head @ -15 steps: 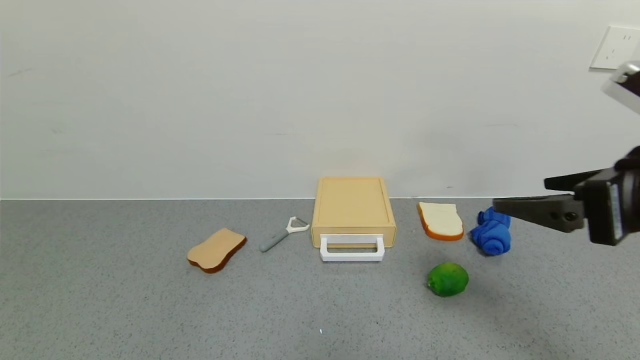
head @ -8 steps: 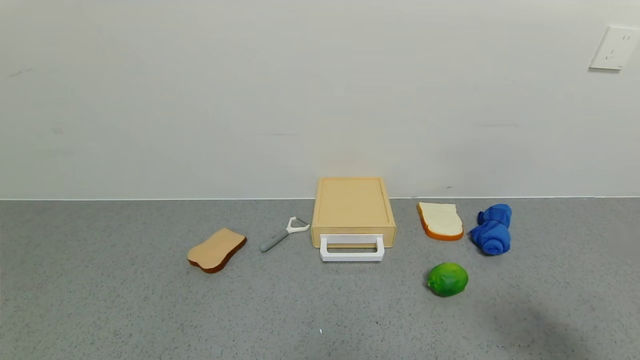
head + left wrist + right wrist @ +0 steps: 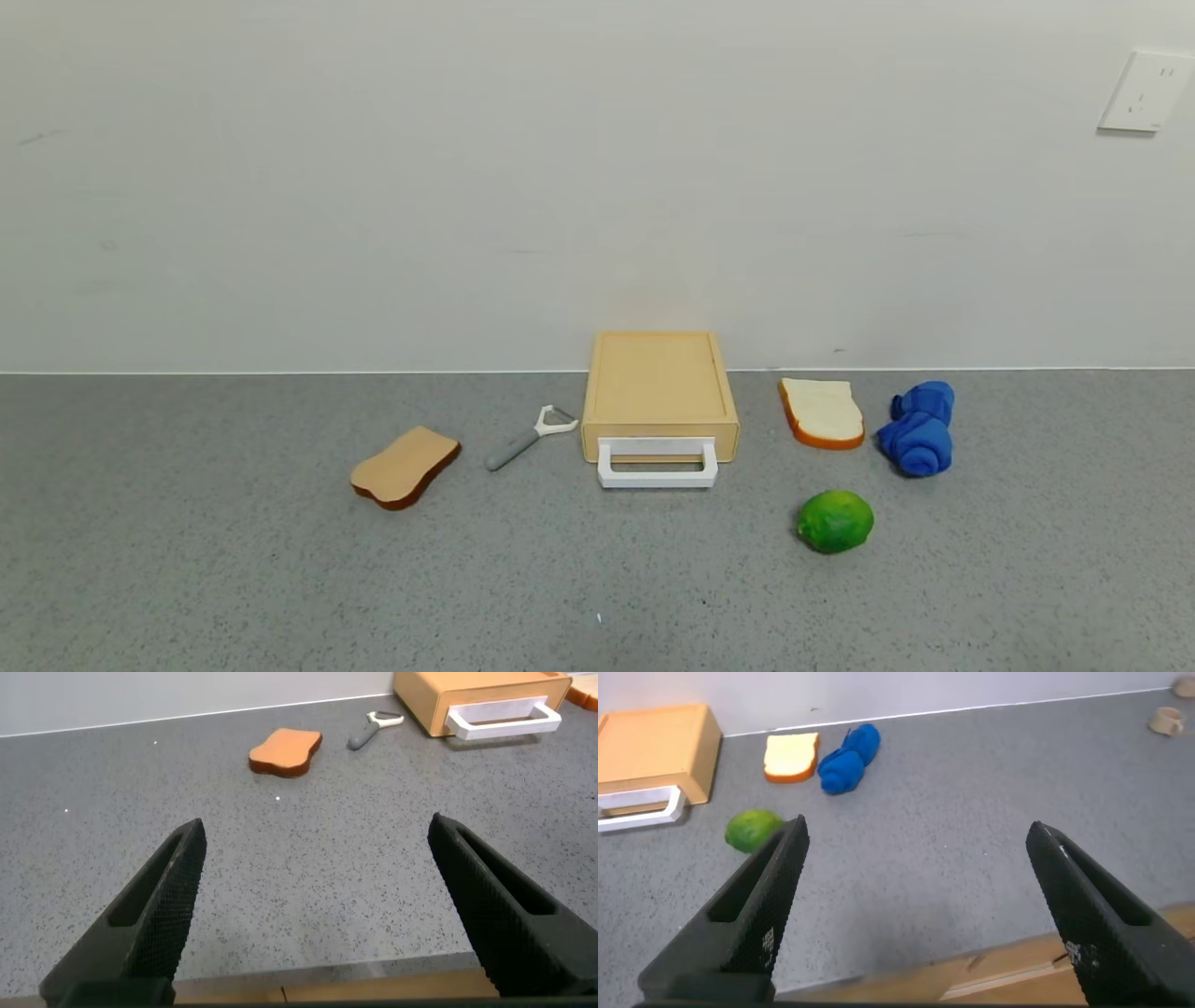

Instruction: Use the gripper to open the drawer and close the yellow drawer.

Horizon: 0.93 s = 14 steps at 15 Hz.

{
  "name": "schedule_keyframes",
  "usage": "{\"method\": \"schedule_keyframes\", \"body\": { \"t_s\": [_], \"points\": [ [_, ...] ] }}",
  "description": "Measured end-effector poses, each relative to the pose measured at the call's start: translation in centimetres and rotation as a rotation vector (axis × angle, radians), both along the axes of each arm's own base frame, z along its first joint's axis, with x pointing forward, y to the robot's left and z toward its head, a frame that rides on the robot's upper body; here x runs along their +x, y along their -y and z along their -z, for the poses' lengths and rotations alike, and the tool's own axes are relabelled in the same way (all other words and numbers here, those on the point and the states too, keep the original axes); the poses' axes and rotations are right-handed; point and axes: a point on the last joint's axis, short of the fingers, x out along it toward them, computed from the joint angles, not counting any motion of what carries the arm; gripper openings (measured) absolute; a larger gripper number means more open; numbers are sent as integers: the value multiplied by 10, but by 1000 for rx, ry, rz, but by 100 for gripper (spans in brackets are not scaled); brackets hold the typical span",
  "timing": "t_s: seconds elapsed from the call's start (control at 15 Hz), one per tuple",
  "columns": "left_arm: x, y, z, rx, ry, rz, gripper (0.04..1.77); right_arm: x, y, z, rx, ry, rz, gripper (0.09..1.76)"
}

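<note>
The yellow drawer (image 3: 659, 387) is a flat pale tan case against the back wall, its tray pushed in, with the white loop handle (image 3: 657, 464) at its front. It also shows in the left wrist view (image 3: 476, 698) and the right wrist view (image 3: 656, 745). Neither gripper shows in the head view. My left gripper (image 3: 318, 831) is open and empty, well above the table's near edge, far from the drawer. My right gripper (image 3: 920, 831) is open and empty, over the near edge at the right.
A tan bread slice (image 3: 404, 466) and a peeler (image 3: 528, 437) lie left of the drawer. A white bread slice (image 3: 822, 412), a blue cloth (image 3: 920, 427) and a green lime (image 3: 835, 521) lie to its right. A wooden table edge (image 3: 1018, 971) runs below the grippers.
My right gripper, which reached in from the right edge of the head view a second ago, has withdrawn out of that view. The drawer and the objects have not moved.
</note>
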Motion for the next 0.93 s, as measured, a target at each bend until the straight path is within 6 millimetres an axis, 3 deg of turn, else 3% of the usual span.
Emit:
{"method": "schedule_keyframes", "body": {
  "t_s": [0.2, 0.4, 0.67, 0.93],
  "points": [
    [0, 0, 0, 0, 0, 0, 172, -29, -4, 15, 5, 54, -69, 171],
    [0, 0, 0, 0, 1, 0, 172, -42, -5, 37, 4, 107, -129, 171],
    [0, 0, 0, 0, 1, 0, 172, -27, -4, 68, -22, 216, -157, 171],
    [0, 0, 0, 0, 1, 0, 172, -1, -4, 115, -38, 199, -172, 171]
  ]
}}
